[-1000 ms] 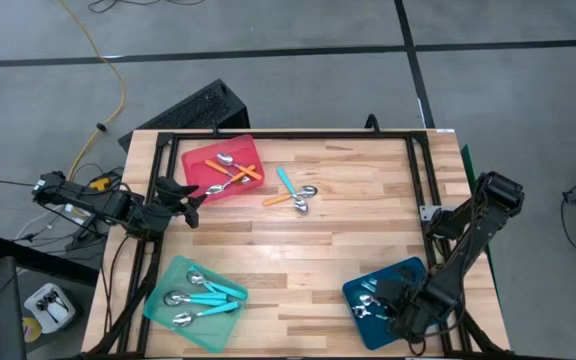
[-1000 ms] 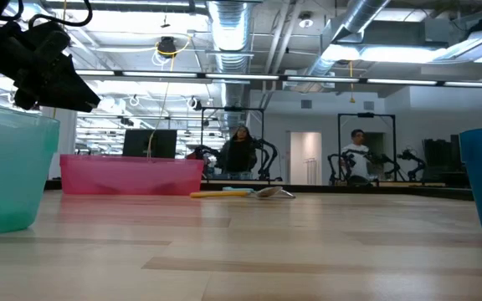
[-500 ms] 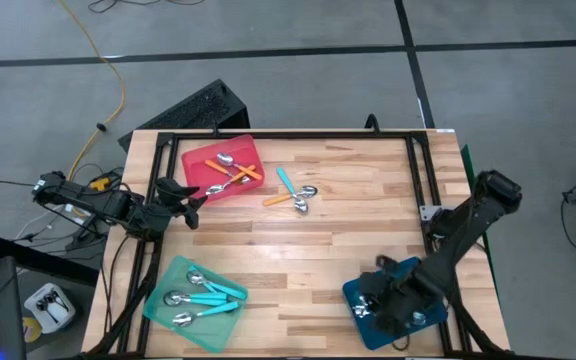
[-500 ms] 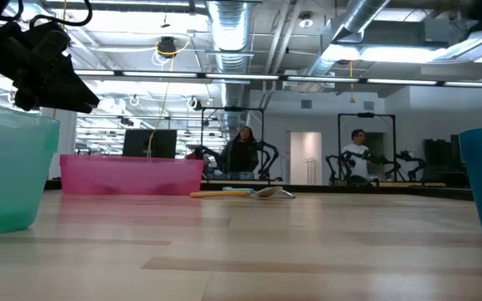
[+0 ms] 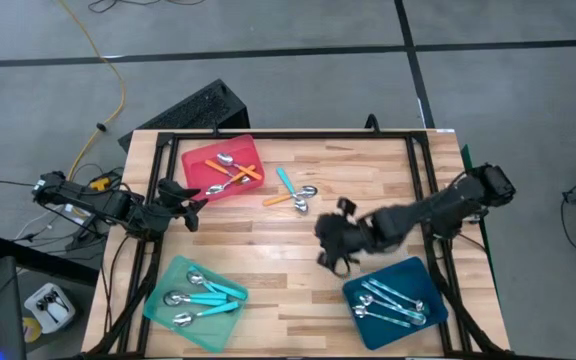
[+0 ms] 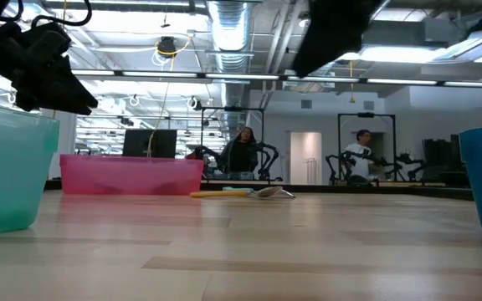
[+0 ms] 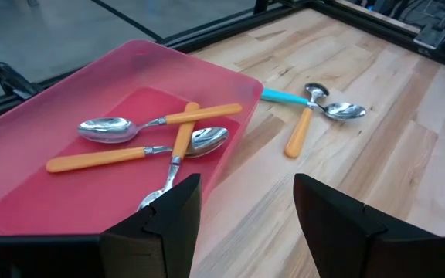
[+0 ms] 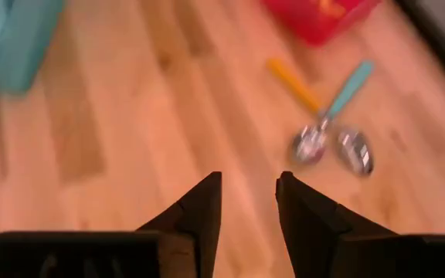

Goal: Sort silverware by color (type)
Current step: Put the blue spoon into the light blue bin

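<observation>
Right gripper [image 5: 330, 243] empty, fingers narrowly parted, mid-frame in the high view; I'd approach the two loose spoons [image 5: 293, 194], upper centre just right of the red tray [image 5: 196, 158], singling one handle; left gripper [image 5: 190, 201] parked half open.

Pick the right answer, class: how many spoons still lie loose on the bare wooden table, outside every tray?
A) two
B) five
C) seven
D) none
A: just an orange-handled spoon and a turquoise-handled spoon lie crossed on the table beside the red tray; all the others sit in trays.
</observation>
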Available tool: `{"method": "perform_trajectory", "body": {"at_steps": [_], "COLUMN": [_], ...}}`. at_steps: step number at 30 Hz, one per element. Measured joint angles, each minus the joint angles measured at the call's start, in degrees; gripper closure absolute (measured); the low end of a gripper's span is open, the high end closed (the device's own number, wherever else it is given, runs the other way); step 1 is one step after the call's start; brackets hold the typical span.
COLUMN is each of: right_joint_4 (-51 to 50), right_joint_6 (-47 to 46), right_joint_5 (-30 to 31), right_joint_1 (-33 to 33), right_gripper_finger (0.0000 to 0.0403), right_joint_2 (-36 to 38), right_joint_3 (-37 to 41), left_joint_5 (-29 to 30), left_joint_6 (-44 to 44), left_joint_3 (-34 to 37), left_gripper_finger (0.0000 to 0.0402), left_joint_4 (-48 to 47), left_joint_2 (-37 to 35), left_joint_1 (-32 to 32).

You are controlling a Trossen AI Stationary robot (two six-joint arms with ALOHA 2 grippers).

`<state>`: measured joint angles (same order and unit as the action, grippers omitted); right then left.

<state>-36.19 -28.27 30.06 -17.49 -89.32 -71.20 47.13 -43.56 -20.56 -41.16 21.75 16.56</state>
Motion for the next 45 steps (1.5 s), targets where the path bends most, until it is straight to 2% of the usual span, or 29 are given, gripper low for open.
{"method": "perform_trajectory", "body": {"at_steps": [6, 11, 18, 24, 29, 33, 41, 45], "right_joint_4": [6.0, 11.5, 17.3, 22.3, 25.0, 25.8, 21.3, 21.4], "right_joint_6": [6.6, 11.6, 23.6, 24.6, 24.6, 25.3, 30.7, 34.5], "right_joint_5": [-0.3, -5.0, -10.8, -13.6, -13.7, -16.0, -15.3, -12.9], "right_joint_1": [8.0, 12.9, 17.5, 21.2, 21.8, 21.0, 18.9, 18.6], "right_gripper_finger": [0.0212, 0.0185, 0.0186, 0.0192, 0.0192, 0.0192, 0.0192, 0.0192], "right_joint_2": [0.0, 0.0, -0.1, -2.4, -9.2, -13.8, -15.1, -15.0], "right_joint_3": [0.0, 1.6, 4.7, 5.8, 5.9, 6.0, 5.9, 5.9], "left_joint_5": [0.0, 0.0, 0.1, 0.3, 0.7, 0.6, 0.7, 1.2], "left_joint_6": [0.0, 0.1, 0.1, 0.1, 0.0, 0.0, 0.0, 0.0], "left_joint_3": [0.0, 0.0, 0.0, 0.0, 0.0, 0.0, 0.0, 0.0], "left_gripper_finger": [0.0212, 0.0212, 0.0212, 0.0212, 0.0212, 0.0212, 0.0212, 0.0212], "left_joint_4": [0.0, -0.1, -0.1, -0.1, -0.2, -0.3, -0.3, -0.3], "left_joint_2": [0.0, 0.0, 0.0, 0.0, 0.0, 0.0, 0.0, 0.0], "left_joint_1": [0.0, 0.0, 0.0, 0.0, 0.0, 0.0, 0.0, 0.0]}}
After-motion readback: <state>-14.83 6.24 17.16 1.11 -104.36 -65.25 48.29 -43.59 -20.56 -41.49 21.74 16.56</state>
